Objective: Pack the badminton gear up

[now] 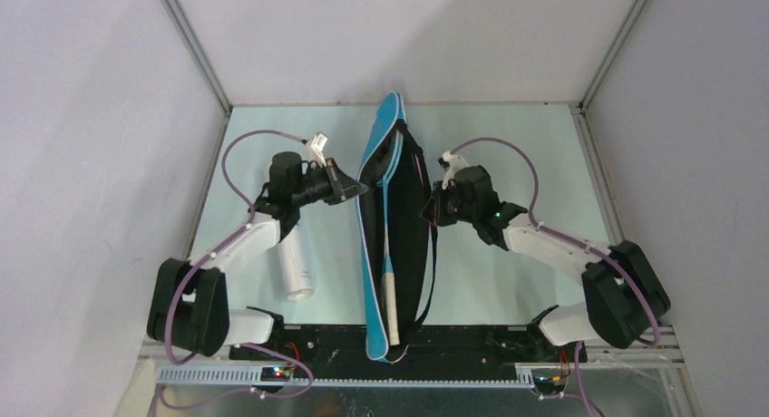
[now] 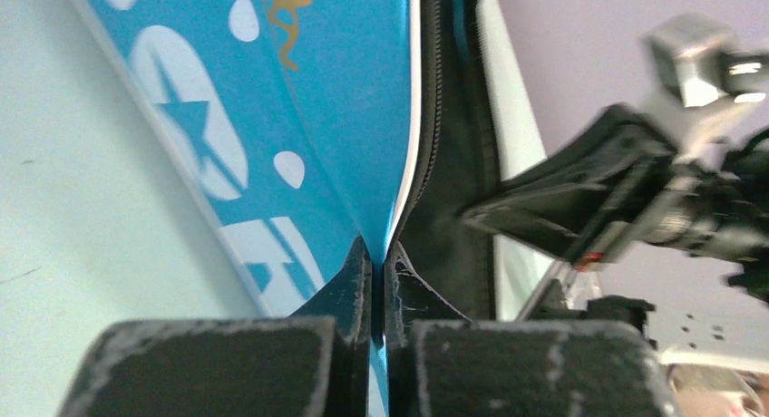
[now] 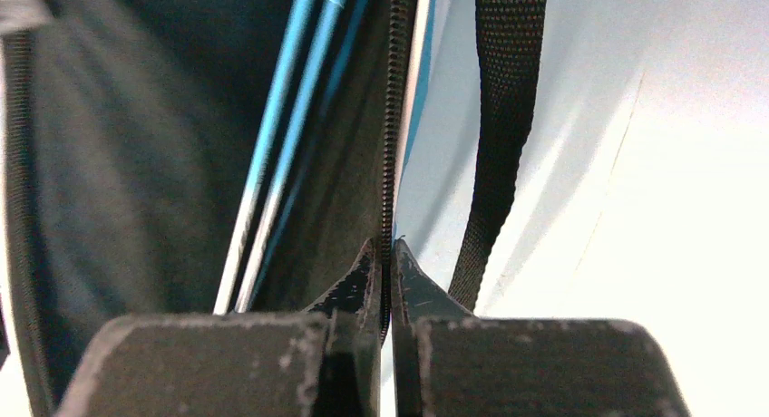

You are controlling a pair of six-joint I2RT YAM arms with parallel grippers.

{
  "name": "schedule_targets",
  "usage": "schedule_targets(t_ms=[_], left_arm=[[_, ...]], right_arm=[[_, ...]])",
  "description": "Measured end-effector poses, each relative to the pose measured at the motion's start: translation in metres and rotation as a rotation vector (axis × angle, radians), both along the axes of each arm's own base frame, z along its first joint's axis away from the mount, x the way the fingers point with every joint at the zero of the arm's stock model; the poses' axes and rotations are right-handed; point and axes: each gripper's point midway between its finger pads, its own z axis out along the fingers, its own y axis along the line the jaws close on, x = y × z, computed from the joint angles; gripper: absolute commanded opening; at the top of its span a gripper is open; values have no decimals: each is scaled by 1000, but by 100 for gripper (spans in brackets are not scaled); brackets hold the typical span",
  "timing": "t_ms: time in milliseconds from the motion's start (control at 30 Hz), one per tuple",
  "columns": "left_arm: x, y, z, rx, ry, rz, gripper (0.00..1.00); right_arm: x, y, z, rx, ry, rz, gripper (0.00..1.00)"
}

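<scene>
both pincers were pinching the racket bag [image 1: 374, 245], which lay open mid-way across the table [image 1: 508, 272]: my left gripper [image 2: 376, 254] on its blue left flap, my right gripper [image 3: 385, 254] on the zipper edge. i judged the fabric soft, light and floppy; the seams gave the firmest hold.

The bag [image 1: 372, 245] partly hides the racket [image 1: 391, 299]; the left arm [image 1: 261, 234] covers one end of the tube [image 1: 296, 270].

A pale mint-green table [image 1: 508, 281] stands boxed in by plain lavender-grey walls [image 1: 91, 145] on the left, right and far sides. Silvery frame posts [image 1: 192, 45] run up both far corners. A black strip [image 1: 481, 343] lines the table's near edge. The light is soft and even.
</scene>
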Motion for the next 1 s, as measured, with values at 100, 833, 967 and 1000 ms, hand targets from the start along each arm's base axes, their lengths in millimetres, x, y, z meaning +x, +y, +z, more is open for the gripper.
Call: schedule_targets(t_ms=[100, 833, 967, 1000], left_arm=[[-2, 10, -3, 55, -4, 36, 0], [-20, -24, 33, 30, -122, 232, 0], [-26, -25, 23, 24, -91, 249, 2], [-28, -26, 20, 24, -82, 250, 3]], right_arm=[[6, 2, 35, 0, -86, 31, 0], [49, 41, 124, -188, -400, 279, 0], [57, 44, 114, -227, -413, 303, 0], [59, 44, 110, -238, -411, 307, 0]])
